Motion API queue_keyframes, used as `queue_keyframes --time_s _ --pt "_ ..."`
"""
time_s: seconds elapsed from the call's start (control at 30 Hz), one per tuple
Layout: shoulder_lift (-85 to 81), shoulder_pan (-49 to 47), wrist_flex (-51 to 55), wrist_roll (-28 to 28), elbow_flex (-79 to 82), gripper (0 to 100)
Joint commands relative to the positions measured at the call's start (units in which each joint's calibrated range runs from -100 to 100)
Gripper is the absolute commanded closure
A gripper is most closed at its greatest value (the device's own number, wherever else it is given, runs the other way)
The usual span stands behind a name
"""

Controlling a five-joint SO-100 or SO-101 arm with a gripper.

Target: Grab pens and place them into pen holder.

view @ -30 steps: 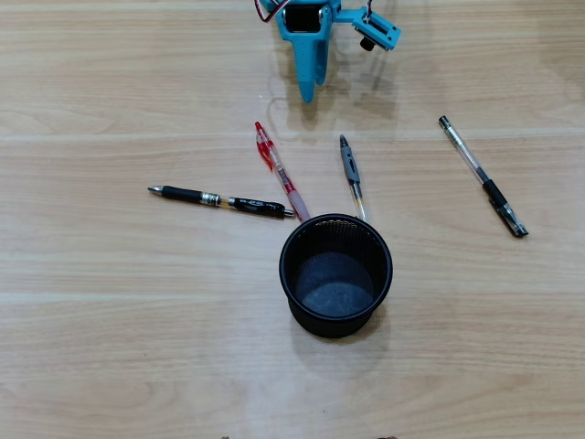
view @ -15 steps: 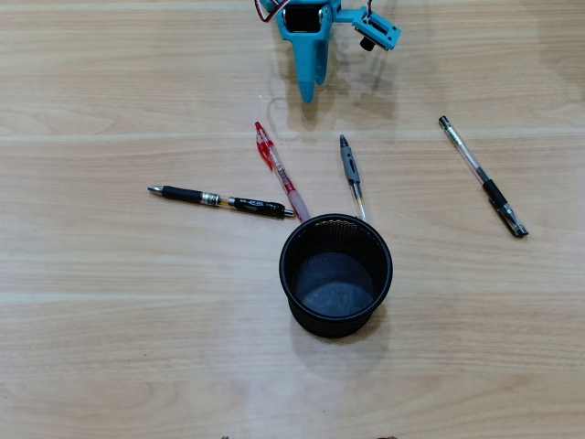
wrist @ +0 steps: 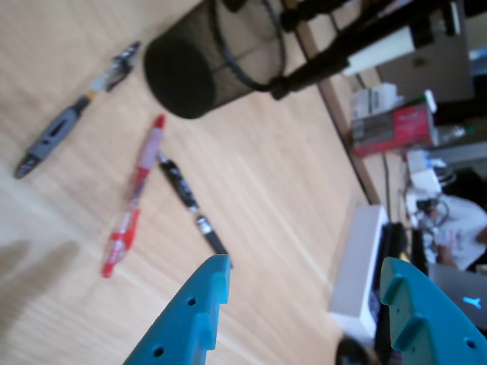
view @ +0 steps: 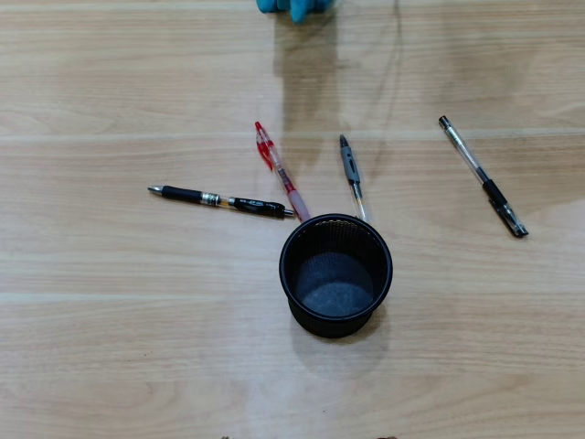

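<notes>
Counter (view: 110,347) is light wood, carrying everything. Pen holder (view: 336,274) stands upright near the middle of the overhead view, empty as far as its floor shows. 4 pens lie flat on the counter, none in the holder yet, so the task looks unstarted.

Black pen (view: 221,200) lies roughly left-right, left of the holder. Clear pen (view: 482,176) lies diagonal, well apart on the right. Red pen (view: 281,182) and grey pen (view: 352,176) both point toward the holder rim, their lower ends at or just beside it.

Tool (wrist: 298,275) is raised, jaws spread wide, nothing between them. In the overhead view only a teal scrap (view: 291,7) shows at the top edge.

Key relation: the red pen is probably the nearest target, lying below the tool in the overhead view, long axis steep diagonal, so the jaws would need to close across it.

Wrist view is blurred; the clear pen is out of its frame, and contact between pen tips and holder can't be settled.
</notes>
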Motion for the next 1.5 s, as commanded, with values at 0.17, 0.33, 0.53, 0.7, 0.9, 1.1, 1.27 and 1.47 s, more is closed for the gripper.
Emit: queue_keyframes --time_s 0.17,0.33,0.53,0.7,0.9,1.1,1.27,1.47 --pt "59.8 13.8 15.8 3.4 -49.6 78" --pt "91.0 15.9 19.4 5.2 -67.7 77" --pt "101.7 16.3 19.2 5.8 -72.1 77" --pt "101.8 15.9 19.0 5.9 -68.9 70" --pt "102.2 14.5 18.2 8.0 -67.0 70" --pt "107.7 12.8 14.0 12.8 -67.5 70" --pt "114.1 13.8 13.0 12.6 -67.8 75" --pt "115.5 15.9 13.3 10.9 -68.3 99"
